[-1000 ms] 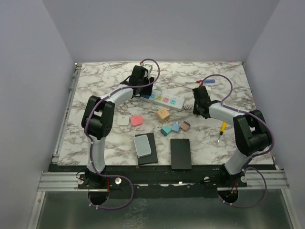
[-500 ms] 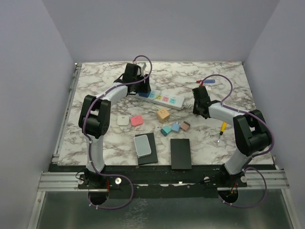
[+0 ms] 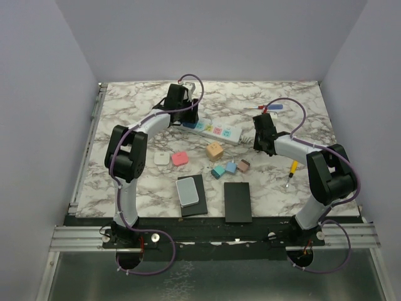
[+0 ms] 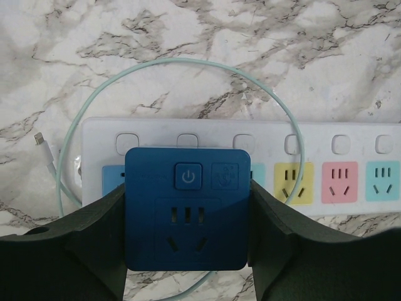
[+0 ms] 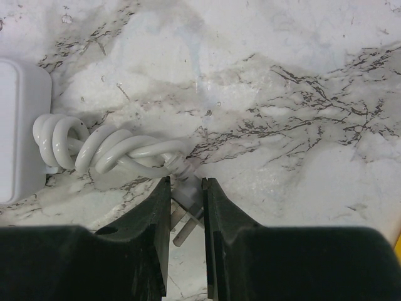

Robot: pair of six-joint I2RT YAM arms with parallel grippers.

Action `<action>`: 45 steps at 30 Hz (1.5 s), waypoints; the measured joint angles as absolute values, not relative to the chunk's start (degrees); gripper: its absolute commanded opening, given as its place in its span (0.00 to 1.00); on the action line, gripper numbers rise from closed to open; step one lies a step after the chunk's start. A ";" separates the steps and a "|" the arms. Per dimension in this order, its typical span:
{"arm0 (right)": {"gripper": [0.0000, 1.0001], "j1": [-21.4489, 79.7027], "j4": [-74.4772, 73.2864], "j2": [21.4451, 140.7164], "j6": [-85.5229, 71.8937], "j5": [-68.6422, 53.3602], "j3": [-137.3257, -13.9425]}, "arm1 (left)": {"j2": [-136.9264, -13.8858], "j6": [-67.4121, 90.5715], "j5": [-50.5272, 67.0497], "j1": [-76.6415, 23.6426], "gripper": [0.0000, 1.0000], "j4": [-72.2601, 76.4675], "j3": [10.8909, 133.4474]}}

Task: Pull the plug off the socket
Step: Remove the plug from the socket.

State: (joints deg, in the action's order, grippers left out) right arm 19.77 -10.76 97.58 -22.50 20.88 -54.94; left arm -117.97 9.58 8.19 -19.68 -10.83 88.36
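The socket, a long white power strip (image 3: pixel 219 132) with pastel outlets, lies at the table's back middle; it also shows in the left wrist view (image 4: pixel 351 150). My left gripper (image 4: pixel 188 229) is shut on a dark blue square plug (image 4: pixel 188 188), held over the strip's left end (image 3: pixel 183 113). Whether its pins still sit in the outlet is hidden. A thin pale green cable (image 4: pixel 188 61) loops around the strip. My right gripper (image 5: pixel 186 204) is shut on the strip's own white cord plug (image 5: pixel 188 188), next to the coiled white cord (image 5: pixel 106 147) at the strip's right end (image 3: pixel 260 141).
Small blocks lie in front of the strip: tan (image 3: pixel 214 150), pink (image 3: pixel 180 158), white (image 3: pixel 161 158), teal (image 3: pixel 218 171), brown (image 3: pixel 243 165). A grey device on a black pad (image 3: pixel 188 191) and a black pad (image 3: pixel 237 202) lie nearer. A yellow screwdriver (image 3: pixel 292 170) and a red-blue one (image 3: pixel 271 108) lie at right.
My left gripper swung left along the strip's end, then came back a little to the right. The right arm has not moved.
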 measured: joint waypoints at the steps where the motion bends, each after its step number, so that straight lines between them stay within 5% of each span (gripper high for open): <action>1: 0.05 19.77 -10.76 97.60 -22.52 20.88 -54.94 | -117.97 9.10 7.49 -20.01 0.00 -10.83 88.36; 18: 0.05 19.77 -10.76 97.62 -22.50 20.88 -54.96 | -117.75 4.47 -0.80 -23.66 0.00 -11.16 88.25; 45: 0.05 19.77 -11.05 97.84 -22.50 20.93 -55.27 | -117.78 8.34 4.86 -20.93 0.00 -14.92 89.69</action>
